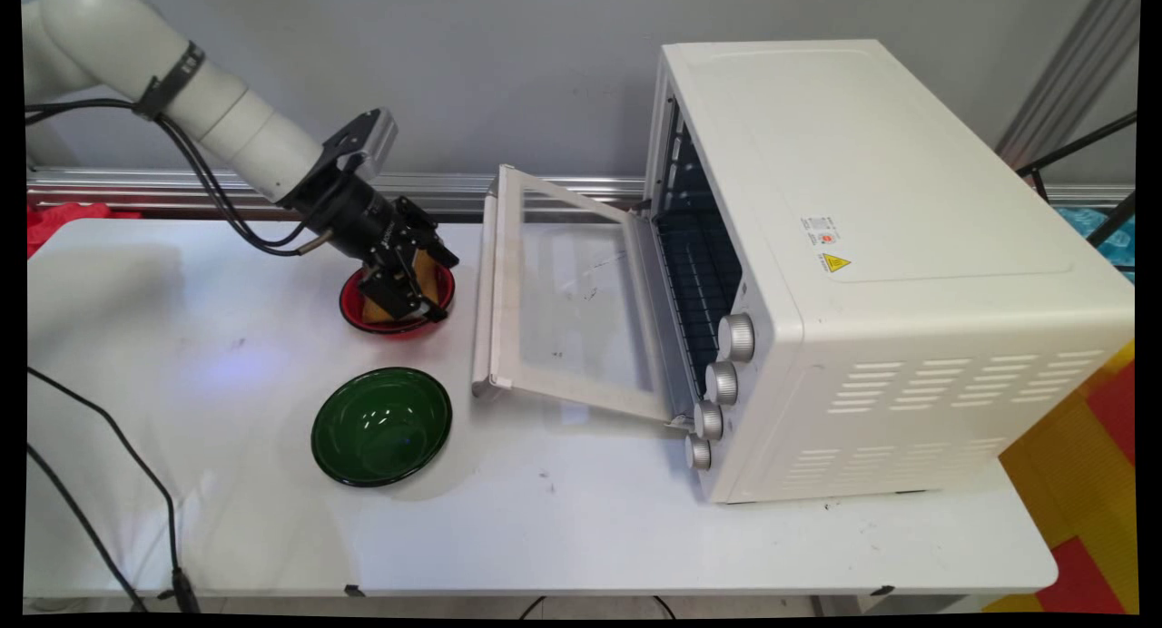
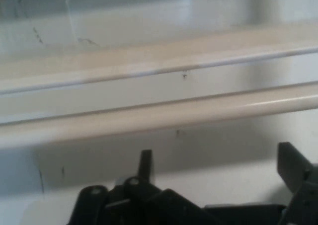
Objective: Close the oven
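I see the black two-finger gripper [image 1: 406, 288], fingers spread and empty, over the red bowl [image 1: 397, 303] near the table's far edge. The white oven's open glass door [image 1: 563, 306], handle bar crosswise, lies just beyond its fingertips.

We see a long cream-coloured rounded bar [image 2: 164, 113] running across frame, tilted slightly up to the right, with a pale framed glass panel [image 2: 124, 26] beyond. White table surface [image 2: 218, 160] below. Black gripper [image 2: 216, 168] fingers stand apart, nothing between.
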Tool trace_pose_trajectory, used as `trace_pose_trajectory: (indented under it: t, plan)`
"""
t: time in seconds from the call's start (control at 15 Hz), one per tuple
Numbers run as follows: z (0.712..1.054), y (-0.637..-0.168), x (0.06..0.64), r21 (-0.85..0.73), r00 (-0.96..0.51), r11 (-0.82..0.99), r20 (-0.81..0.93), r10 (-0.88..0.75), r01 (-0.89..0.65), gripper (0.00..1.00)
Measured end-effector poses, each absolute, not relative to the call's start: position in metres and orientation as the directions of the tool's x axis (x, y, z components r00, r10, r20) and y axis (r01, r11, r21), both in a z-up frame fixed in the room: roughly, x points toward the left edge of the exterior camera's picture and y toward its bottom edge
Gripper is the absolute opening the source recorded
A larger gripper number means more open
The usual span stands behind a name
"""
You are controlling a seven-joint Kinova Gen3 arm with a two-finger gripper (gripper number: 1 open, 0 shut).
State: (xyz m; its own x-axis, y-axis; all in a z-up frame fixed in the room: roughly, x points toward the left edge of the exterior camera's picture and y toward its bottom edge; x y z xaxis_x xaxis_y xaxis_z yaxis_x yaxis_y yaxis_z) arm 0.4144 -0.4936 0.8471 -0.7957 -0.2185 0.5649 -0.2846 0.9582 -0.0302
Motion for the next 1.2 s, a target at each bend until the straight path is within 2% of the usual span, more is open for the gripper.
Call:
trace_pose_trajectory:
  t: [0.07, 0.13, 0.73, 1.2]
  plan:
    - [0.847, -0.495, 0.413, -0.025, -0.794, 0.958, 0.566, -0.222, -0.286, 1.00]
    - [0.846, -0.496, 0.413, -0.022, -0.794, 0.958, 0.565, -0.224, -0.286, 0.00]
    - [0.832, -0.506, 0.411, 0.008, -0.801, 0.952, 0.539, -0.261, -0.305, 0.00]
    - [0.806, -0.511, 0.406, 0.035, -0.774, 0.944, 0.563, -0.289, -0.327, 0.00]
